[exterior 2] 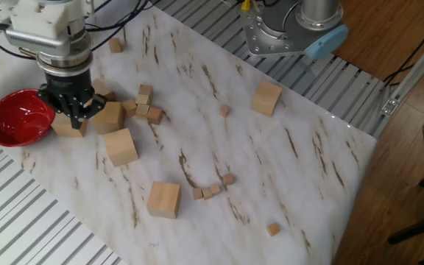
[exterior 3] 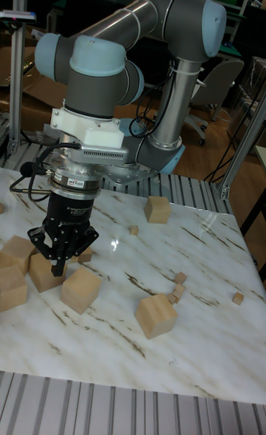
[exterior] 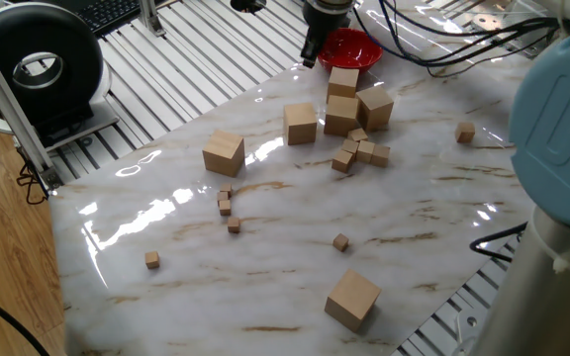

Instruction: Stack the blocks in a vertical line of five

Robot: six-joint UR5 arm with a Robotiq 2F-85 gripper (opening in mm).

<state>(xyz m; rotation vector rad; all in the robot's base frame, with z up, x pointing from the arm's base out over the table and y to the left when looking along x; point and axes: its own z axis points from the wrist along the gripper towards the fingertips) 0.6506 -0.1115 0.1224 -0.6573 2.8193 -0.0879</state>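
Several blocks lie singly on the marble table (exterior: 265, 218), none stacked. One block (exterior 2: 68, 126) sits beside the red bowl, also seen in the one fixed view (exterior: 343, 81). Two more blocks (exterior: 341, 115) (exterior: 375, 107) stand close to it. Others lie apart: one (exterior: 301, 123), one (exterior: 224, 153) and one near the robot base (exterior: 352, 299). My gripper (exterior 2: 76, 116) hangs just above the blocks by the bowl, its fingers drawn together to a point with nothing between them. It also shows in the tall fixed view (exterior 3: 58, 264).
A red bowl (exterior 2: 17, 118) stands at the table's edge next to the gripper. Tiny wooden cubes cluster near the grouped blocks (exterior: 360, 150), and others are scattered (exterior: 228, 206) (exterior: 339, 241). The robot base (exterior 2: 293, 29) stands at the opposite side.
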